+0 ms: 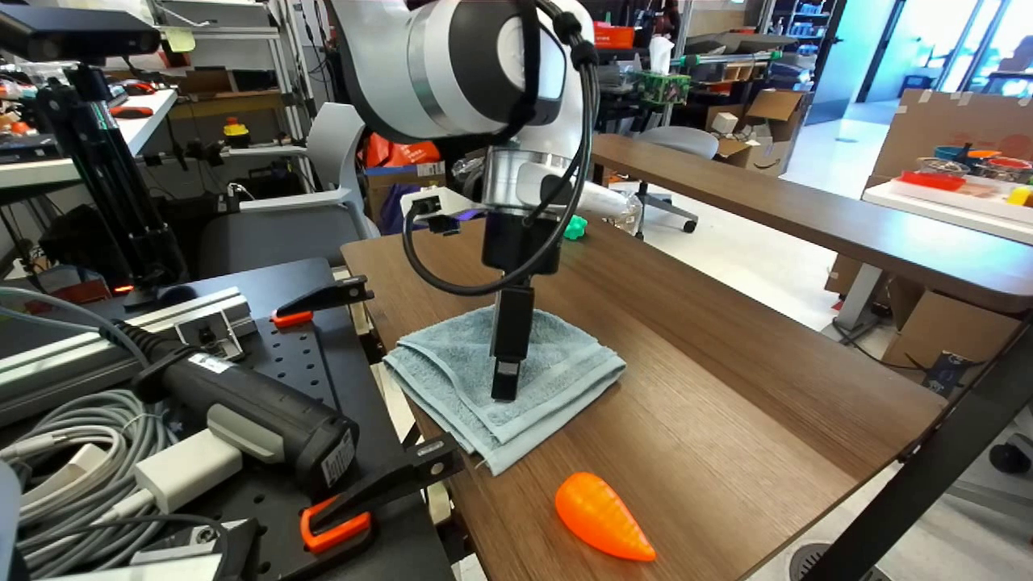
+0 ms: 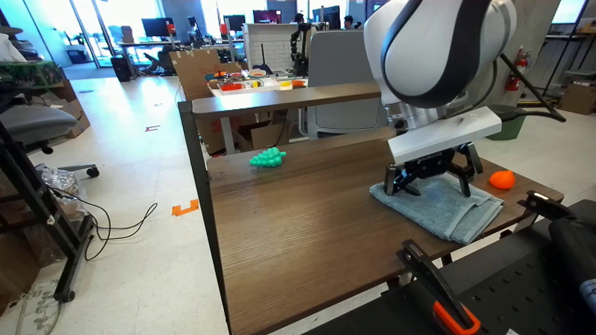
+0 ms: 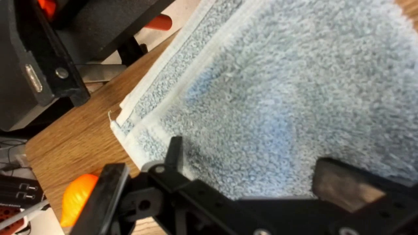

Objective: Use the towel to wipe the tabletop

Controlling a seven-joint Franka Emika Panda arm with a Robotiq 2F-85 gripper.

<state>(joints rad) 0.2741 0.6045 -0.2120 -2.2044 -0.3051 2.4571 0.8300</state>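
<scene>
The towel, a folded blue-grey cloth, lies flat on the dark brown wood-grain tabletop (image 1: 710, 395) near its long edge. The towel shows in both exterior views (image 1: 565, 363) (image 2: 433, 209) and fills most of the wrist view (image 3: 261, 98). The tabletop also shows in an exterior view (image 2: 298, 228) and at the left of the wrist view (image 3: 88, 140). My gripper (image 1: 505, 387) points down over the towel. Its fingers stand wide apart in an exterior view (image 2: 427, 190) and in the wrist view (image 3: 249, 151), with only towel surface between them. Fingertips are at or very close to the cloth; exact contact is unclear.
An orange carrot-shaped object (image 1: 601, 516) lies beside the towel towards one end of the tabletop. A green grape-like toy (image 2: 268, 157) lies near the far end. Black clamps (image 1: 387, 484) with orange parts and a dark perforated bench (image 1: 307, 379) border the towel's side.
</scene>
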